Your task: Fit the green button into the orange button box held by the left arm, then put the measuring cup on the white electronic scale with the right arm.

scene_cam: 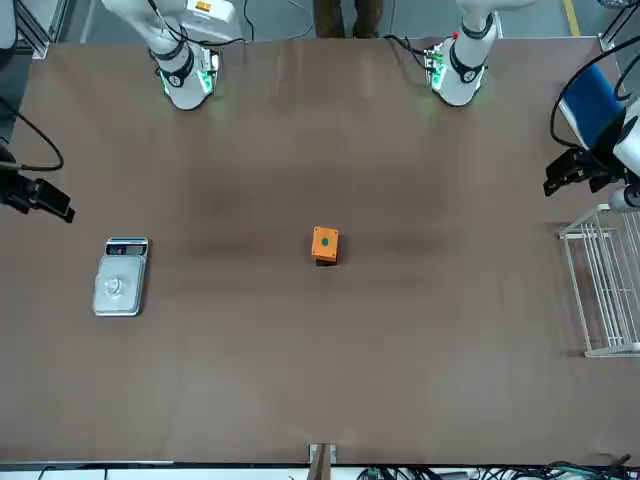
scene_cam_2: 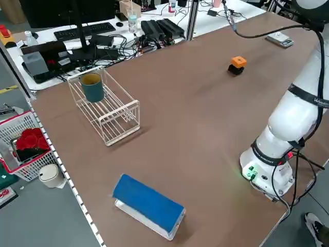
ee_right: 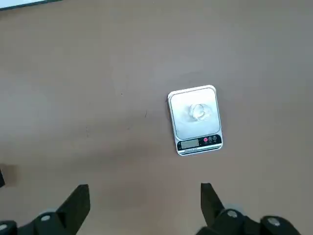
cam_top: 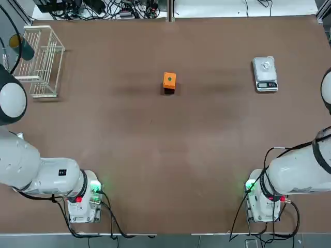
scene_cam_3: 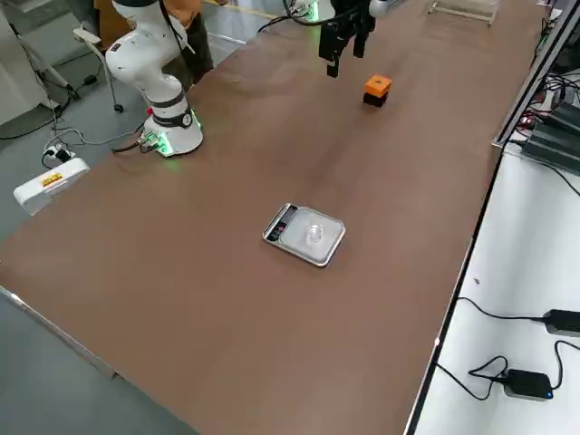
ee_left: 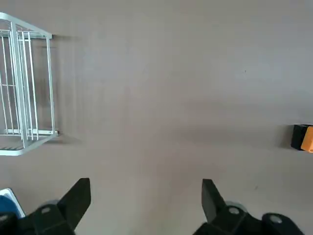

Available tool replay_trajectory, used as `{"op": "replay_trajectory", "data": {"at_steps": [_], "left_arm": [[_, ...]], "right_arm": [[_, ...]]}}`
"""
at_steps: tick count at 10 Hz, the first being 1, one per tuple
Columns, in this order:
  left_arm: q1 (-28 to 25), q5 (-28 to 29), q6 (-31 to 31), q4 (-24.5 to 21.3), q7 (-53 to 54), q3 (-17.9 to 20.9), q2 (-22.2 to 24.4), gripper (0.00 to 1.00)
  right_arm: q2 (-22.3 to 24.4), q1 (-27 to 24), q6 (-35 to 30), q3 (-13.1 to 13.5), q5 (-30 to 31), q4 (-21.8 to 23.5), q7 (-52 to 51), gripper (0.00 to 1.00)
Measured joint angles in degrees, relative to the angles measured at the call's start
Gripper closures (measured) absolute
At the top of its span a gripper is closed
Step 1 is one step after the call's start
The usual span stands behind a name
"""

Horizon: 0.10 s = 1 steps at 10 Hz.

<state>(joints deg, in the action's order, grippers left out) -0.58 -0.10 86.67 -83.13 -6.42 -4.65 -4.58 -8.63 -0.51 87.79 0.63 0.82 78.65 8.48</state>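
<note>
Item 1. Small bright orange cube-like plastic button box (cam_top: 169, 80): recorded near the middle of the brown tabletop (cam_top: 155, 155), standing on a dark base. A round green button (cam_top: 169, 79) was seen already seated in the hole of its top face.

Item 2. Small flat whitish-grey electronic scale (cam_top: 265, 74): placed at the far right of the tabletop, long axis running near to far, dark display strip at the near end. A very small clear measuring cup (ee_right: 199, 111) was seen on its silvery plate. Both parts of the task were judged done.

Item 3. Left end effector (ee_left: 145, 198): jaws held wide apart, nothing between them, raised over bare tabletop. The box lay well apart from it, toward the robot's right.

Item 4. Right end effector (ee_right: 145, 201): jaws likewise spread and empty, high above the tabletop; the scale lay ahead of it, farther from the robot's base and well apart. The right arm was clearly the nearer one to the scale.

Item 5. White wire rack (cam_top: 44, 62): at the far left edge, with a teal cup (scene_cam_2: 92, 87) set inside.

Item 6. Blue-topped flat device (scene_cam_2: 148, 205): near the left edge, shown in the left side, front and left wrist views.

Views compared: the overhead view revealed the green cap; the cup was made out best in the right wrist view and was barely a glint from overhead.
</note>
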Motion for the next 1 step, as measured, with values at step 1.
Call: {"op": "replay_trajectory", "data": {"at_steps": [1], "left_arm": [[0.0, 0.0, 0.0, -0.1, 0.0, 0.0, 0.0, 0.0]], "right_arm": [[0.0, 0.0, 0.0, 0.0, 0.0, 0.0, 0.0, 0.0]]}}
